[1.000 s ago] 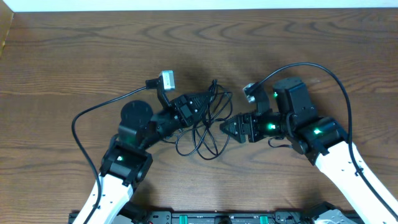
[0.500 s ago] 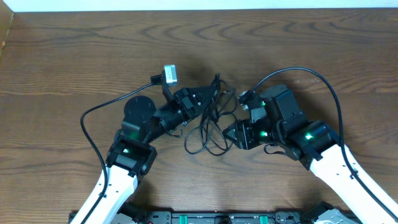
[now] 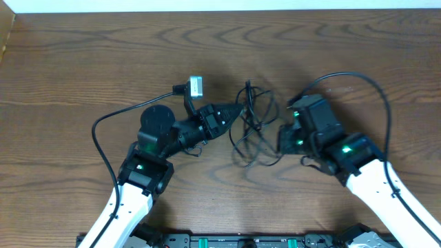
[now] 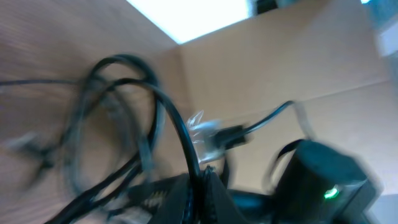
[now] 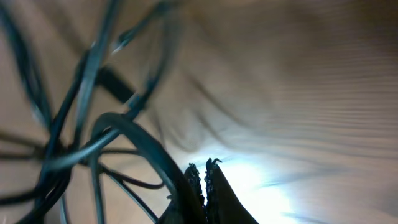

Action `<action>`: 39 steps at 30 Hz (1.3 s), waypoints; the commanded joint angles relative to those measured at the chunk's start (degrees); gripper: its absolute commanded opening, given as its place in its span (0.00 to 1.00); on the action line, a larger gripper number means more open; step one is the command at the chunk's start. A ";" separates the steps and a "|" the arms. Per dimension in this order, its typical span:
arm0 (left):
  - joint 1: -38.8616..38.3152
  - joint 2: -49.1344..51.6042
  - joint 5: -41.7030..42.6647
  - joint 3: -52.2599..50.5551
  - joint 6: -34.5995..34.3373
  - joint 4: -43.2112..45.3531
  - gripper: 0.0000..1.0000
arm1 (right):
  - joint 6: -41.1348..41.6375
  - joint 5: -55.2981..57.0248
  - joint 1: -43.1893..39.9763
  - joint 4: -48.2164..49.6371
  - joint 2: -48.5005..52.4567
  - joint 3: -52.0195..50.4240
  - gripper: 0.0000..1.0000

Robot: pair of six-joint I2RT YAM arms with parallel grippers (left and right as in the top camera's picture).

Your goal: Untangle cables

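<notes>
Item: cables (image 3: 251,127), black bunch, mid-worktop (image 3: 83,62), drifted toward 3 o'clock.
At its 9 o'clock: left hand (image 3: 236,114), clamped on a strand throughout.
At its 3 o'clock: right hand (image 3: 279,140), newly closed from wide onto a strand.
Both sides were gripped, so pulling apart looked feasible.

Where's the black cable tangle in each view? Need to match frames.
Overhead: black cable tangle at picture centre, on the wooden table.
Left wrist: blurred loops across the left half, over the table.
Right wrist: blurred strands filling the left half, with the table behind.
Shared landmark: the wooden table.
</notes>
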 commanded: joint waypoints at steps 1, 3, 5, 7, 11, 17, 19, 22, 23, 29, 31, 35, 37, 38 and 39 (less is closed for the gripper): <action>2.91 -0.57 -0.59 0.66 7.04 -4.35 0.08 | 6.16 12.96 -5.88 -1.09 -3.48 0.07 0.02; 5.46 -0.57 -2.43 0.66 7.04 -10.14 0.08 | 7.89 15.85 -10.16 -1.88 -5.01 0.07 0.02; 8.48 -0.59 -4.92 0.66 7.02 -17.22 0.08 | 9.97 16.61 -15.08 -2.49 -6.36 0.07 0.02; 11.34 -0.59 -6.86 0.66 7.02 -23.30 0.08 | 11.26 16.00 -19.54 -2.82 -7.21 0.07 0.02; 17.20 -0.59 -7.91 0.66 6.80 -32.50 0.07 | 11.61 12.44 -27.02 -3.48 -7.30 0.07 0.01; 22.38 -0.59 -7.89 0.66 6.80 -40.13 0.08 | 11.96 11.43 -31.34 -3.48 -6.21 0.07 0.01; 23.04 -0.59 -7.89 0.66 6.80 -41.09 0.08 | 12.24 11.08 -31.32 -3.45 -5.75 0.07 0.02; 23.04 -0.57 -7.87 0.66 5.25 -41.11 0.08 | 12.24 10.08 -31.21 -3.41 -4.74 0.07 0.02; 22.95 -0.57 -7.78 0.66 3.80 -41.11 0.08 | 12.24 8.87 -31.17 -3.34 -4.28 0.07 0.02; 19.12 -0.52 -7.23 0.66 1.25 -40.17 0.80 | 10.47 -5.77 -31.06 0.46 -1.31 0.07 0.02; 16.79 -0.52 -7.21 0.66 1.97 -38.88 0.84 | 8.61 -10.14 -31.06 3.26 -0.96 0.04 0.01; 10.71 -0.50 -7.30 0.66 7.58 -32.48 0.84 | 5.90 -20.72 -31.08 11.52 -0.98 0.07 0.02; 7.30 -0.42 -9.25 0.66 8.79 -30.91 0.84 | 5.95 -25.27 -31.06 16.22 -0.98 0.07 0.02; 5.11 -0.31 -11.91 0.61 8.76 -31.21 0.84 | 5.95 -27.71 -31.06 19.17 -0.98 0.07 0.01; 3.21 -0.11 -14.69 0.59 8.76 -31.87 0.84 | 5.95 -29.68 -31.06 21.79 -0.98 0.07 0.02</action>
